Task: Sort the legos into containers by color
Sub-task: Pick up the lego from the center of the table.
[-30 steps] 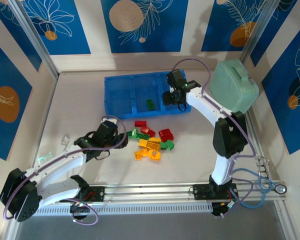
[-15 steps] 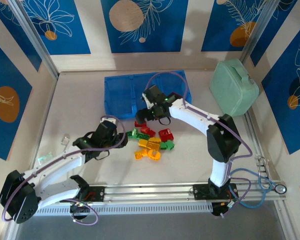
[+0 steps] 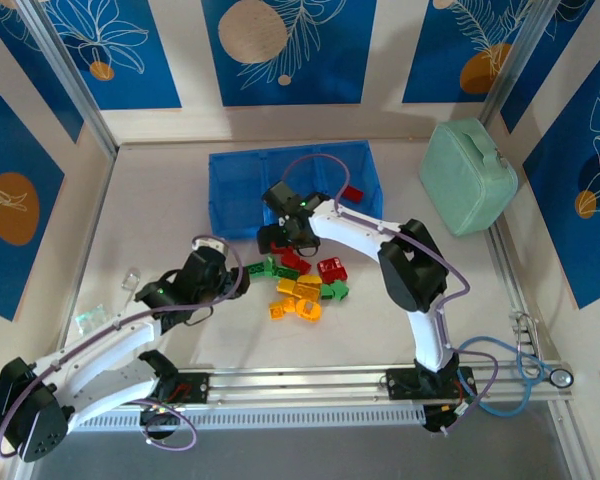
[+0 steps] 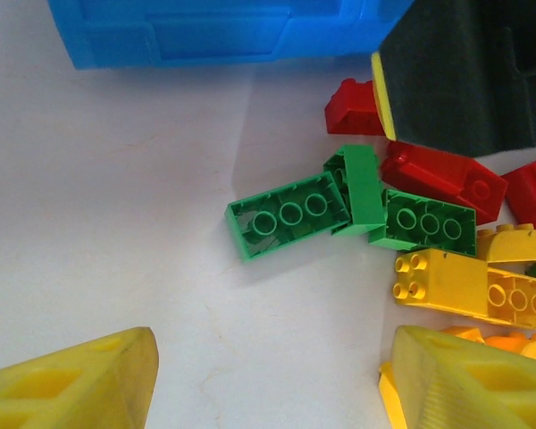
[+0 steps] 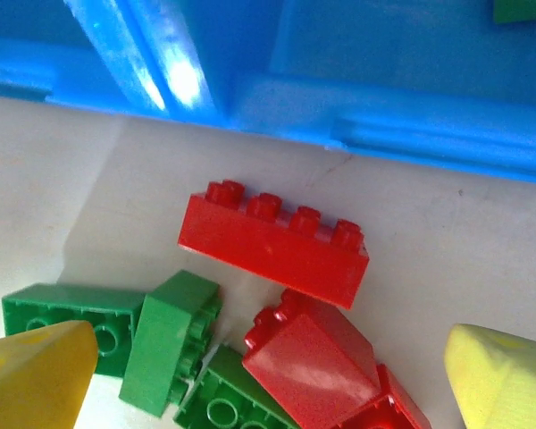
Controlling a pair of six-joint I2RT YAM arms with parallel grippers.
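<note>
Hovering my right gripper (image 3: 280, 238) over the legos' (image 3: 305, 285) far edge, beside the blue tray (image 3: 230, 195), I am lining up a pick in the top view. Left wrist: my left gripper (image 4: 268, 375) is hanging part-open, empty, near a green brick (image 4: 290, 214). Right wrist: jaws are gaping wide, empty, above a red four-stud brick (image 5: 272, 241); descending and closing probably comes next.

The top external camera looks steeply down from high above the near edge of the table (image 3: 160, 200) and takes in all of it to the far edge. Both wrist cameras look down from close above the table's middle, towards the near wall of the tray (image 4: 205, 36). They share that wall and the green bricks (image 4: 290, 214) lying near it.
</note>
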